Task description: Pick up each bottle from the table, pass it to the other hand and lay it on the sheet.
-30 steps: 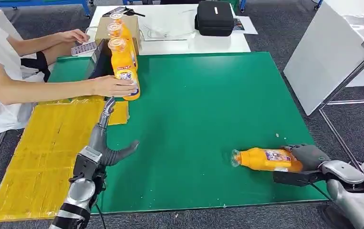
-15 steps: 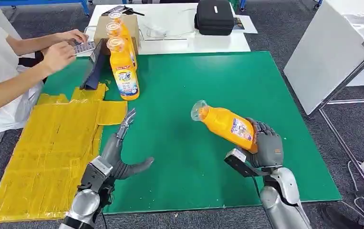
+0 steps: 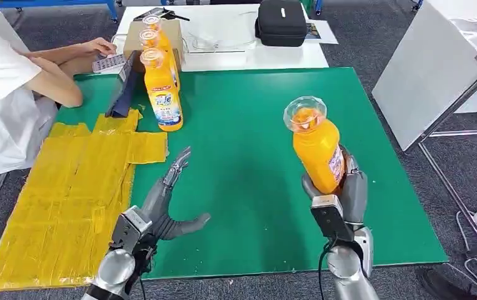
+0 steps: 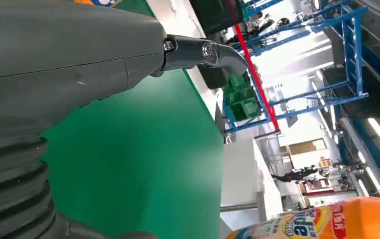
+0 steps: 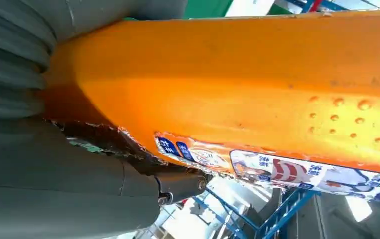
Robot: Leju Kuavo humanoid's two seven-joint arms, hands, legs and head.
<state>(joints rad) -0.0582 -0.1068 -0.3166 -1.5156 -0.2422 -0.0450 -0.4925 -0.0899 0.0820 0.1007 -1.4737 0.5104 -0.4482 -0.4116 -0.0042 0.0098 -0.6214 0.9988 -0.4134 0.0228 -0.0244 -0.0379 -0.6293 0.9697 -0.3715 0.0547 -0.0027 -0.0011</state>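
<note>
The bottle (image 3: 317, 150), flat on the mat (image 3: 248, 112) a second ago, now stands upright in the right hand (image 3: 342, 190) above it, ready for the open, empty left hand (image 3: 164, 206), while both wrist views show its label (image 5: 297, 172) close up.

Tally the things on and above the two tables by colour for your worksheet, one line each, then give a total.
Orange bottles: 4
Yellow sheet: 1
Black case: 1
Brown cardboard box: 1
Total: 7
</note>
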